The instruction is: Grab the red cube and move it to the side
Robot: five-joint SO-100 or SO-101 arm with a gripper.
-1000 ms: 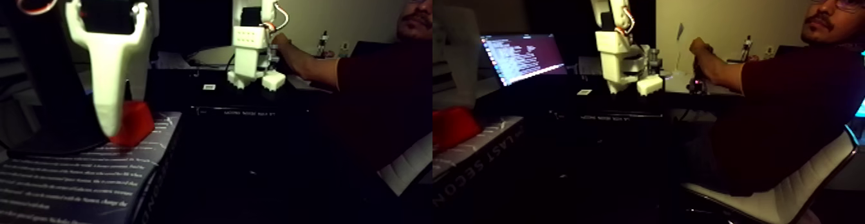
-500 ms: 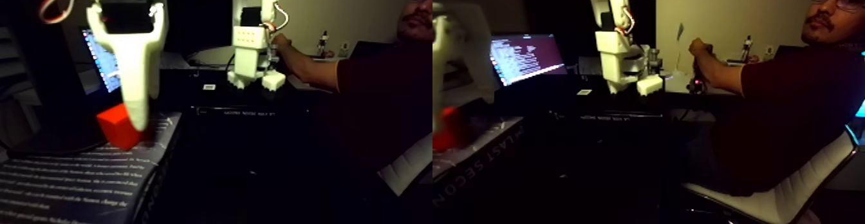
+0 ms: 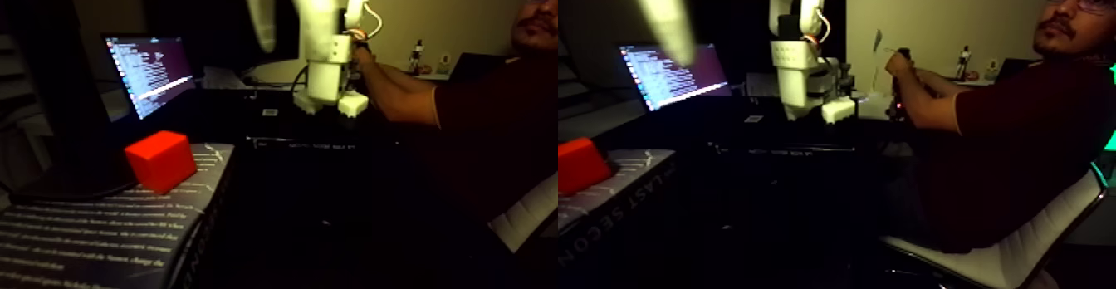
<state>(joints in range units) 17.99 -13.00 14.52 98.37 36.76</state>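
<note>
**Q:** What has just changed?

**A:** A moment ago my white two-finger gripper [image 3: 282, 31] was down at the small bright red-orange cube [image 3: 160, 161], one finger in front of it. Now I have risen clear. In the left half of the fixed view I am a blurred white shape at the top edge, well above the cube. The cube sits alone on the dark book cover with white print [image 3: 100, 234], turned a little from where it first lay.

**Q:** Are your fingers open or closed?

**A:** I cannot tell, because motion blur smears them. They hold nothing, since the cube is down on the book.

**Q:** What does that mean for the task?

**A:** I judge that the grab has not succeeded. The cube was nudged, not carried, so it probably needs a fresh descent and a proper pinch.

**Q:** What room is there to move?

**A:** The cube rests near the book's far end, close to its right edge, and beyond that edge the surface drops into darkness. A tall dark upright [image 3: 50, 101] stands just left of the cube, which narrows that side. Behind it a lit laptop screen [image 3: 149, 68] glows. Further back a person's hand [image 3: 365, 60] grips a small dark controller beside a second white arm [image 3: 328, 80], well apart from the cube. The printed cover towards the camera is the widest open ground.
</note>
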